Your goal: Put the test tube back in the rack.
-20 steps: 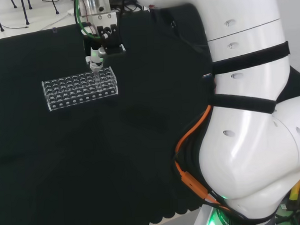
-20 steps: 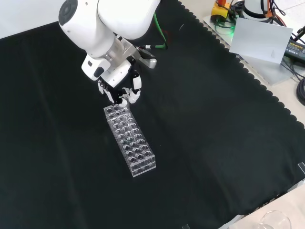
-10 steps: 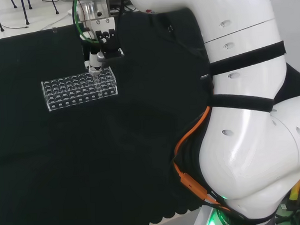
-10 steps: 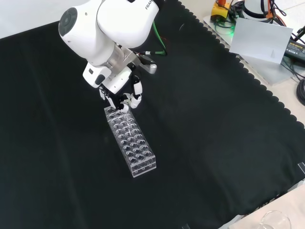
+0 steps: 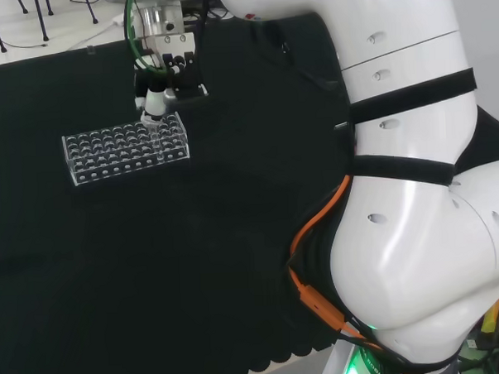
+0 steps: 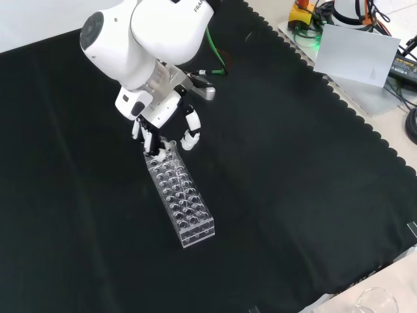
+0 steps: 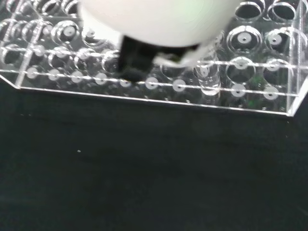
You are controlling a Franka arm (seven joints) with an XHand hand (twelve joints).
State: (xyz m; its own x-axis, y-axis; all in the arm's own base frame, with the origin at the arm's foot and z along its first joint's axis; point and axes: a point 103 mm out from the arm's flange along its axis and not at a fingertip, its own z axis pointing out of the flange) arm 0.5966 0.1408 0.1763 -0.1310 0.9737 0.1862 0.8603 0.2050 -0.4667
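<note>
A clear plastic test tube rack point(image 5: 123, 147) with several rows of holes lies on the black cloth. In the front view the rack point(image 6: 182, 202) runs away from the camera, and the hand point(image 6: 159, 120) hangs over its far end. The dark fingers point down at the rack's end holes, and the thumb point(image 6: 191, 132) is spread off to the right. A thin clear tube point(image 6: 171, 145) seems to stand in an end hole. From the wrist, the blurred hand point(image 7: 154, 19) hovers just above the rack point(image 7: 260, 57), and a tube point(image 7: 208, 79) stands in a front-row hole. In the head view the hand point(image 5: 158, 96) hovers just above the rack's right end.
The arm's big white links point(image 5: 415, 188) take up the right of the head view, with an orange cable beside them. In the front view a white link point(image 6: 143, 39) stands above the hand. A grey box point(image 6: 361, 62) and a glass vessel point(image 6: 378, 301) lie off the cloth's scalloped edge.
The hand has come down a little over the rack's end and its thumb has spread away from the fingers. The rack has slid a little to the left in the head view.
</note>
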